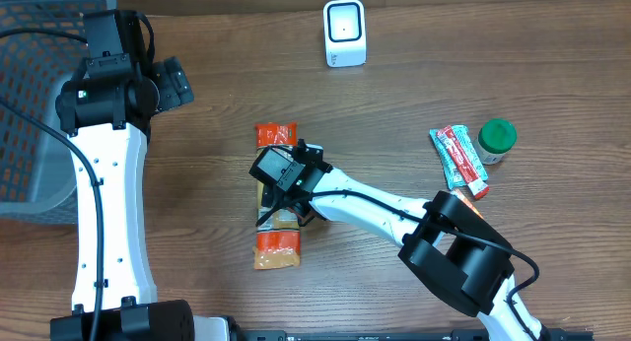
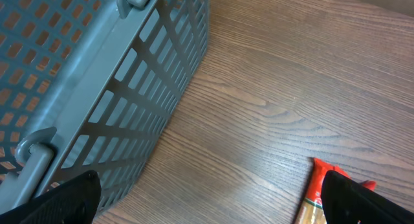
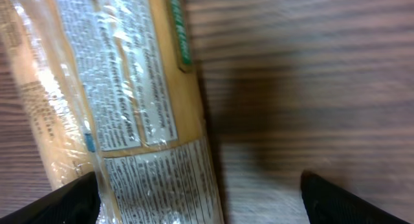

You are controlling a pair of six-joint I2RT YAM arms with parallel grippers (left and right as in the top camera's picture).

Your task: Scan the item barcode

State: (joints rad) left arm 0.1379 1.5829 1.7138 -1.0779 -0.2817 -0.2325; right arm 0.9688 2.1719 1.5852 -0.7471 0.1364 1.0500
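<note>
Packets are counted as three: one long packet (image 1: 277,244) with orange ends, laid near the middle of the table (image 1: 444,45), one red packet (image 1: 459,161) with white print at the right side, and one partly hidden under the right arm. One bottle (image 1: 497,141) with a green cap is seen just beside the red packet. One white scanner (image 1: 344,33) is placed at the far edge, well apart from the long packet, and one grey basket (image 1: 30,104) is found at the left. The right gripper (image 3: 200,201) is held low over the long packet with its fingers wide apart, and nothing is clamped. The left gripper (image 2: 207,208) is held above bare wood beside the basket, its fingers also spread wide and empty. On the long packet, blocks of small print and a green strip with white letters are shown, but the writing is too blurred to be read. On the other things no word can be made out.
</note>
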